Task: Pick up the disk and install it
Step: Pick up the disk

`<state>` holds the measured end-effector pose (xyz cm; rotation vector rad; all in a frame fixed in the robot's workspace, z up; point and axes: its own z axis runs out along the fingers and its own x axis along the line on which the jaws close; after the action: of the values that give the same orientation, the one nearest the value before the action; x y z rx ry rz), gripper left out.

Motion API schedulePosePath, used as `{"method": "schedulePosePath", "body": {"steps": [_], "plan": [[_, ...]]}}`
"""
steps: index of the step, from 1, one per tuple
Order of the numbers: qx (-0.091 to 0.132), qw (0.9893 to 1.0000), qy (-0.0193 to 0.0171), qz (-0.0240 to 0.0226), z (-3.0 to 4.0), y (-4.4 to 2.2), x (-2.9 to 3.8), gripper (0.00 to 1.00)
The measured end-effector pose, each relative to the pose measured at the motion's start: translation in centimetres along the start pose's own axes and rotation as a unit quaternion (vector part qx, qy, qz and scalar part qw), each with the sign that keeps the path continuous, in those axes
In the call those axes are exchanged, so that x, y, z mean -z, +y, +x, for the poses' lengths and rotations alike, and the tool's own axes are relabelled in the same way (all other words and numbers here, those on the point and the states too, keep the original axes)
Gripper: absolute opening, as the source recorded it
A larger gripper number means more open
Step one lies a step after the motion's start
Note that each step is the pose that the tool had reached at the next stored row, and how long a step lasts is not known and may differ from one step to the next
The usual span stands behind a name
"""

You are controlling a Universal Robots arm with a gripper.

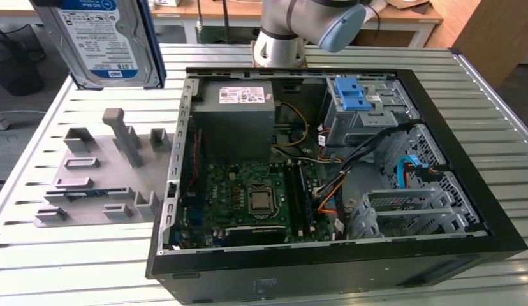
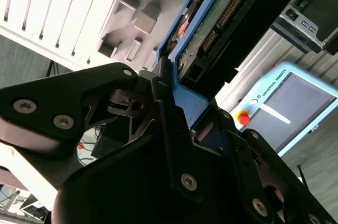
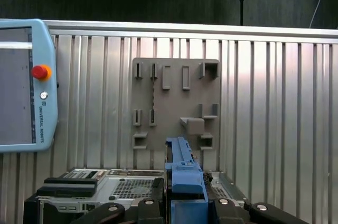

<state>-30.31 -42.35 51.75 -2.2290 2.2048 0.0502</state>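
High over the table [image 1: 77,255], the pincer [image 2: 190,108] clamps the disk [image 1: 102,38] edgewise.

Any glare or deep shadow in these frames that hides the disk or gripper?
Exterior view: even light, no glare; the disk is cropped by the top edge. Second wrist view: the table washes out to white, while the gripper, shut on the disk, is dark. First wrist view: dim background, table evenly lit, disk edge plain.

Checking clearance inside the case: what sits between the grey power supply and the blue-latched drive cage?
In the exterior view, a bundle of yellow and black wires runs between the power supply and the drive cage.
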Motion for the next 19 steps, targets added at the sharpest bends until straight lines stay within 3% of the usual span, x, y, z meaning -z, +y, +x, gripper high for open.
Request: {"method": "schedulePosePath", "body": {"steps": [19], "plan": [[0.0, 1.0, 0.0, -0.0013, 0.65, -3.23, 0.08, 0.36]]}}
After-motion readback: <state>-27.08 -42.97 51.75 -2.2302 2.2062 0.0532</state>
